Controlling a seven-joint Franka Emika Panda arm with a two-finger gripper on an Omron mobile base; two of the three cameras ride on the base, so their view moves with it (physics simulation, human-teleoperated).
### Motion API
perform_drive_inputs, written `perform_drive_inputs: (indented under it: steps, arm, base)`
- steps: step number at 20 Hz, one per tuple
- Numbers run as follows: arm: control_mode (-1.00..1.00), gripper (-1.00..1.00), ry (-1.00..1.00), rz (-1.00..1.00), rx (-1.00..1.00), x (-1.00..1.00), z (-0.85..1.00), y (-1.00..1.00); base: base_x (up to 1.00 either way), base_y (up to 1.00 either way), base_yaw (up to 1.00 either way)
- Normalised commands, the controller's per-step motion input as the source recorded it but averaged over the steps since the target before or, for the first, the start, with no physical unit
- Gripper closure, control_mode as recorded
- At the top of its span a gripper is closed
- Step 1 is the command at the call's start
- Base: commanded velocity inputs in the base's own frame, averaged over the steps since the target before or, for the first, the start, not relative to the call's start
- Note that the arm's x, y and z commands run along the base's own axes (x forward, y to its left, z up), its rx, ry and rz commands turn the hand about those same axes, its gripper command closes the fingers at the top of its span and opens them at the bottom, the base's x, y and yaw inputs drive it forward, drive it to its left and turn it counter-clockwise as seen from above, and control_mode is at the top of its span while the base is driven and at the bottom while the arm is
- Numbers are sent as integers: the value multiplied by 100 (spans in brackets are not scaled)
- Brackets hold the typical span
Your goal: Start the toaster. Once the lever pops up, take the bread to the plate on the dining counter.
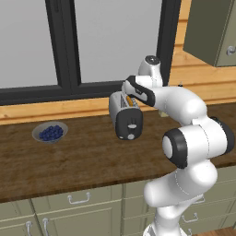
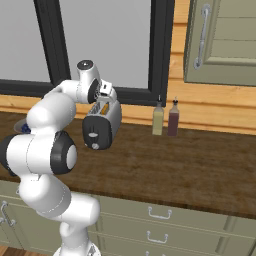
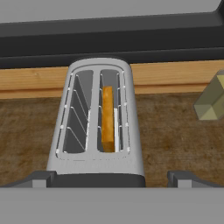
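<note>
Left base view, going left to right: a grey bowl (image 1: 50,132) of blue berries sits on the dark wood table (image 1: 87,156), well apart from the toaster (image 1: 126,115). The toaster stands upright near the back of the table, its black end panel facing the camera, with the grey lever (image 1: 132,126) above a pale dial (image 1: 131,136). A sliver of orange bread (image 1: 128,99) shows in the top of the toaster. The white arm bends over from the lower right, and its hand hangs just above the toaster. Behind runs a dark-framed window (image 1: 69,46), and a cabinet (image 1: 212,30) hangs at the upper right.

Right base view, left to right: the arm rises at the left, and the hand sits over the toaster (image 2: 102,125). The bread (image 2: 104,107) stands in a slot. To the right, two bottles stand side by side near the wall, a pale one (image 2: 158,119) and a dark red one (image 2: 173,120).

Hand view, looking forward and down at a slant: the toaster (image 3: 98,127) has two slots. The left slot is bare wire; the bread (image 3: 107,119) stands on edge in the right slot. The jaws (image 3: 112,179) are spread wide, with one dark fingertip (image 3: 37,179) at each side of the toaster's black end, and they hold nothing. At the far right is the lower part of the pale bottle (image 3: 212,100).
</note>
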Motion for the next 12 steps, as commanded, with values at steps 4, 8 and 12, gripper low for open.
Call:
perform_drive_inputs:
  steps: [4, 8, 12]
  arm:
    - [-100, -100, 0, 0, 0, 0, 0, 0]
    - [-100, -100, 0, 0, 0, 0, 0, 0]
    - [-100, -100, 0, 0, 0, 0, 0, 0]
  base:
    - [0, 0, 0]
    - [0, 0, 0]
    - [0, 0, 0]
